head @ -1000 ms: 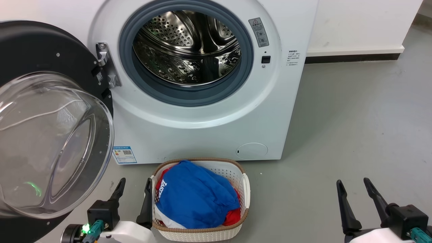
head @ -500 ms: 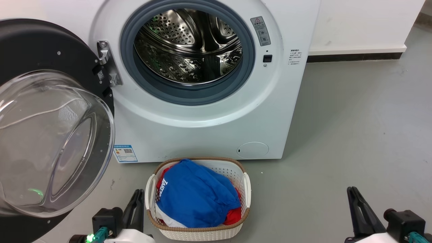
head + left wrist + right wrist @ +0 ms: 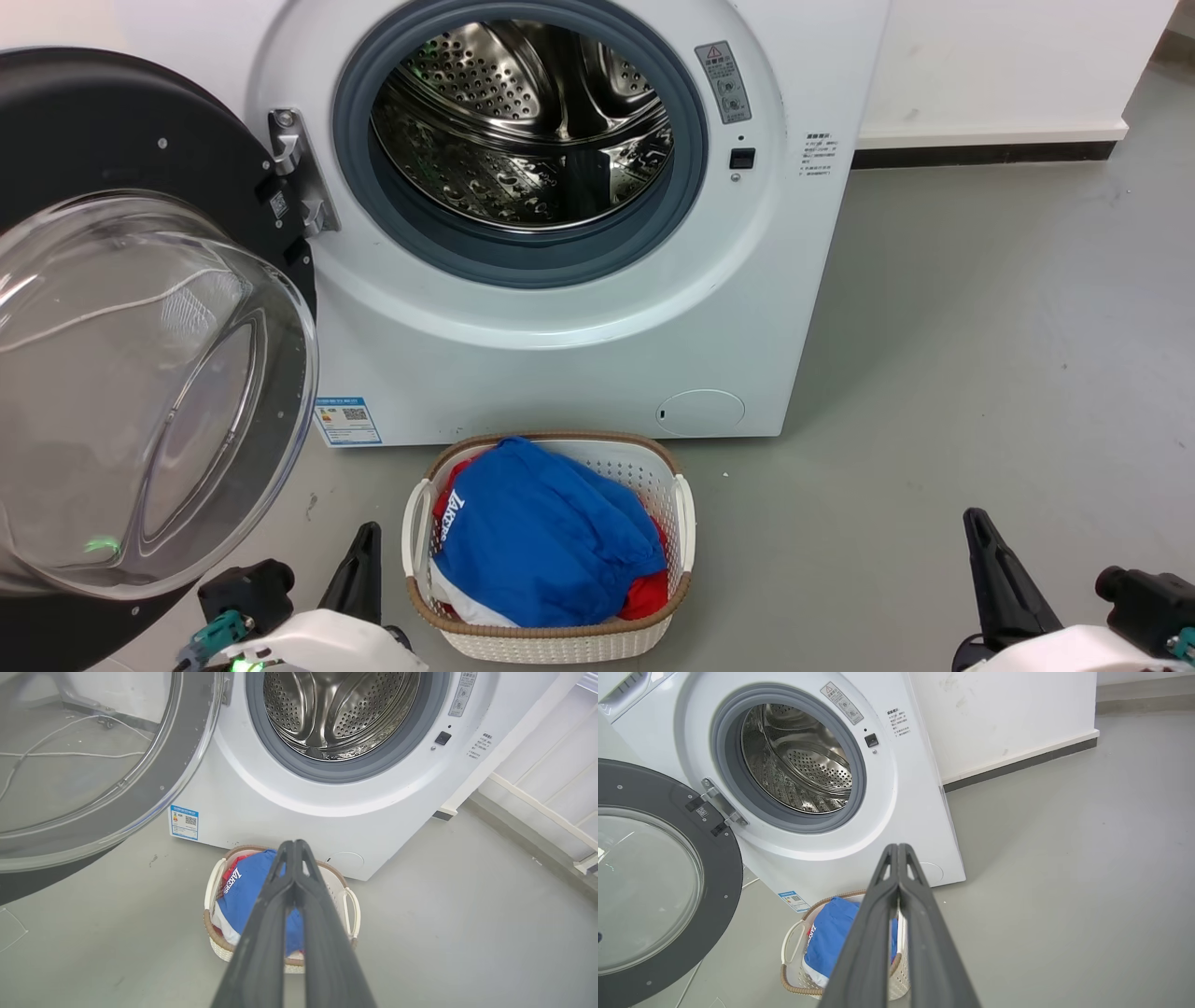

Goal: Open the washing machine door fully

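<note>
Plainly, the washing machine door (image 3: 140,373) is never seen whole. From the head view its outer side and bottom run off the picture, and the left wrist view catches only a slice of rim and glass (image 3: 93,765). The print on the washing machine (image 3: 579,327) labels is too small to read.

The door hangs from a metal hinge (image 3: 299,173) at the left edge of the machine's opening. It is swung wide, clear of the front, and its inner face is turned out into the room. It is a round disc, so it has no long axis, and it stands roughly upright. Its matt black ring has small screws, and a clear glass bowl bulges away from it. Through the glass, a pale cord on the floor shows faintly.

A grey rubber ring (image 3: 523,266) frames the machine's perforated steel drum (image 3: 523,121). Just in front of the machine sits a white lattice basket (image 3: 681,523) with a brown woven rim. It holds blue cloth (image 3: 541,541) over red.

Both arms sit well back from the machine. The left end effector (image 3: 294,844) is clenched tip to tip on nothing, and so is the right end effector (image 3: 897,847).
</note>
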`<state>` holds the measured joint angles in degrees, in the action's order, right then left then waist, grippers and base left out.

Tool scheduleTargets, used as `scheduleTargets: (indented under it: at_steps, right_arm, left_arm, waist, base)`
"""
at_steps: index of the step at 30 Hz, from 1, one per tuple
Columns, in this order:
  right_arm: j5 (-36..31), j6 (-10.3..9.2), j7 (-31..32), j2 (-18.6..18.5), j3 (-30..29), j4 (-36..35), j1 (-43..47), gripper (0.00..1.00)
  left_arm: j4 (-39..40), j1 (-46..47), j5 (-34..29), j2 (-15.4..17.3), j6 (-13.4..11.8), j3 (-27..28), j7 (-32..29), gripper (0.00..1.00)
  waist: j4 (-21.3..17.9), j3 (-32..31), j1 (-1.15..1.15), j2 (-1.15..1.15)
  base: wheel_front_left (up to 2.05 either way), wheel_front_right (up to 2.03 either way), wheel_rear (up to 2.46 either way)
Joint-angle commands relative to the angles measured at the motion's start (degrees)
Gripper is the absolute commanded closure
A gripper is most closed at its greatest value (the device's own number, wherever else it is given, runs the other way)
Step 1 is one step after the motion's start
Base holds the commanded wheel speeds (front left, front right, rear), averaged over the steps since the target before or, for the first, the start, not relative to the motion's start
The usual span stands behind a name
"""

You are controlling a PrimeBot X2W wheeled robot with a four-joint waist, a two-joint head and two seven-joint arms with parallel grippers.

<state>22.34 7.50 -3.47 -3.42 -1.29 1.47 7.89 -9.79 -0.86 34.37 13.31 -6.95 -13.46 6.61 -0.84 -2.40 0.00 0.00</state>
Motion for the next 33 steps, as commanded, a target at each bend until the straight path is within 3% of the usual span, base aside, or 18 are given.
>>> scheduleTargets:
  at_steps: [1,33]
  right_arm:
    - [3.2,0.0,0.3,-0.6,0.0,-0.3,-2.1,1.0]
    - [31.9,0.0,2.9,-1.4,-0.5,4.9,-7.1,1.0]
  left_arm:
    - [0.4,1.9,2.5,-0.3,0.7,1.2,-0.5,1.0]
    - [-1.5,4.3,25.5,-4.1,6.4,8.6,-5.4,1.0]
  waist:
    - [0.0,0.0,0.0,0.0]
    - [0.3,0.8,0.0,0.0]
  base:
    - [0.0,0.0,0.0]
    - [0.0,0.0,0.0]
